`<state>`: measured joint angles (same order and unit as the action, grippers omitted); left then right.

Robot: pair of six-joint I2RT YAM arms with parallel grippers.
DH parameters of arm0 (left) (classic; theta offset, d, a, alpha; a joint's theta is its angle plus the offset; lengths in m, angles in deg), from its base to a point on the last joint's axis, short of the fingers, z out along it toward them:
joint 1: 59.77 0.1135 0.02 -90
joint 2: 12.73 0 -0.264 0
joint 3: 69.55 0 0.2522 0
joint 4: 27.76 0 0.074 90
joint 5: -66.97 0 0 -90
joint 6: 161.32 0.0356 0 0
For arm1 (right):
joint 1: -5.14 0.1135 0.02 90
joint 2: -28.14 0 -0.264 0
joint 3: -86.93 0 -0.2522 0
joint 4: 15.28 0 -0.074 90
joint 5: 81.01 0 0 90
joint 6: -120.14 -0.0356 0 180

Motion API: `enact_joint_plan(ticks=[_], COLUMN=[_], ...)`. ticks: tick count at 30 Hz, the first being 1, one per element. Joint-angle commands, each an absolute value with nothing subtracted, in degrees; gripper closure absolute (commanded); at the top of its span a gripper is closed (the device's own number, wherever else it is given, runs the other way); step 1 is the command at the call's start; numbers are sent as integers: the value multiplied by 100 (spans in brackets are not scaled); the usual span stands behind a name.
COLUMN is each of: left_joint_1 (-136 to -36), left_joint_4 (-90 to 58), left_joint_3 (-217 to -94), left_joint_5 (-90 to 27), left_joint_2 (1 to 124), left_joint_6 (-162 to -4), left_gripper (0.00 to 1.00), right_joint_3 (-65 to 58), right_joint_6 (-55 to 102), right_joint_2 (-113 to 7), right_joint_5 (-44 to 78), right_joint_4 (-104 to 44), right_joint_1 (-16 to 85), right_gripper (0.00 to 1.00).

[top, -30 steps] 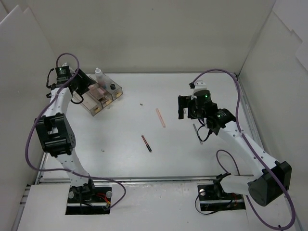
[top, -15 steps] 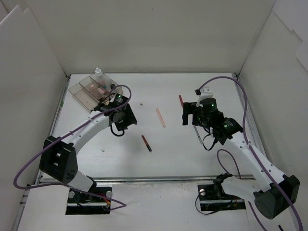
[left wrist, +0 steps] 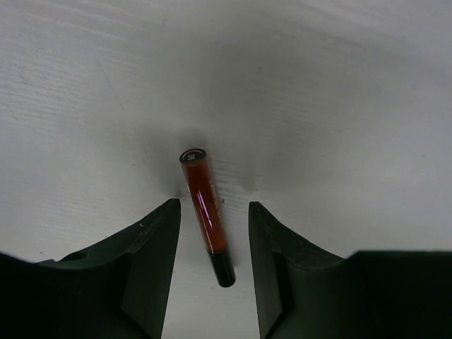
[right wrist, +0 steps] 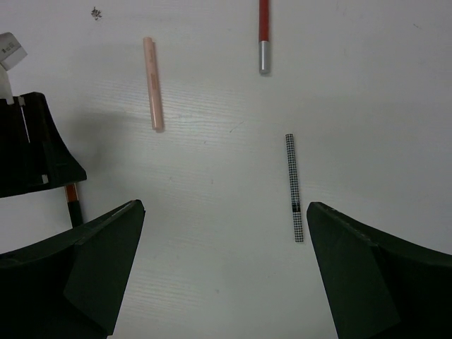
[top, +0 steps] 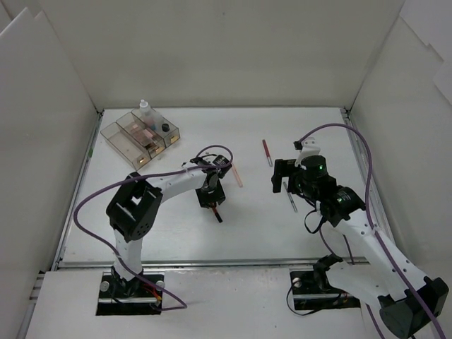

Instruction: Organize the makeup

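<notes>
the left gripper sits low over a short red tube that lies flat on the white surface near the middle. its jaws stand parted, one on each side of the tube, with a thin gap on both sides, grasping nothing. the right gripper hangs above the surface further right, its jaws spread wide and released. below it lie a grey checked pencil, a pink pencil and a red pencil, each apart from the others. at the far left a clear box holds palettes, with a small bottle at its far edge.
</notes>
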<state>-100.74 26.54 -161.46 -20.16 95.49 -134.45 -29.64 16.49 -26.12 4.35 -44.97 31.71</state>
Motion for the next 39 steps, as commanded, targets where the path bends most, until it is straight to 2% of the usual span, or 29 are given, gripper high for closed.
enact_joint_plan(ticks=[1, 5, 7, 10, 11, 12, 20, 27, 30, 34, 39], left_joint_1=[-10117, -10117, -10117, -9977, -9889, -9827, -8721, -6579, -6049, -5241, -4993], left_joint_4=[2977, 2881, 2776, 2705, 2705, 2705, 3197, 3102, 2899, 3222, 3118], left_joint_3=[-16435, -16164, -16092, -16066, -16040, -16022, -16205, -17339, -17927, -19357, -20160], left_joint_5=[-2030, -1987, -2039, -2223, -2233, -2233, -1689, -1705, -1959, -2485, -2664], left_joint_2=[9563, 9511, 9546, 9721, 9765, 9757, 8670, 8096, 8393, 9481, 10292], left_joint_6=[-13706, -13820, -13838, -13812, -13829, -13838, -13180, -11958, -11431, -11175, -11061], left_gripper=[61, 64, 68, 87, 98, 100, 100, 100, 98, 95, 91], right_joint_3=[-3026, -3115, -3141, -3132, -3124, -3098, -3001, -2860, -2799, -2746, -2667], right_joint_6=[1555, 1546, 1538, 1546, 1546, 1555, 1582, 1582, 1573, 1582, 1599], right_joint_2=[-2407, -2311, -2319, -2363, -2381, -2389, -2530, -2741, -2794, -2829, -2943], right_joint_5=[372, 354, 363, 354, 346, 346, 293, 275, 249, 231, 214], right_joint_4=[-4311, -4310, -4311, -4319, -4319, -4311, -4319, -4319, -4311, -4337, -4363], right_joint_1=[3116, 3107, 3107, 3116, 3107, 3107, 3089, 3089, 3072, 3072, 3028], right_gripper=[2, 2, 2, 2, 2, 2, 2, 2, 2, 2, 2])
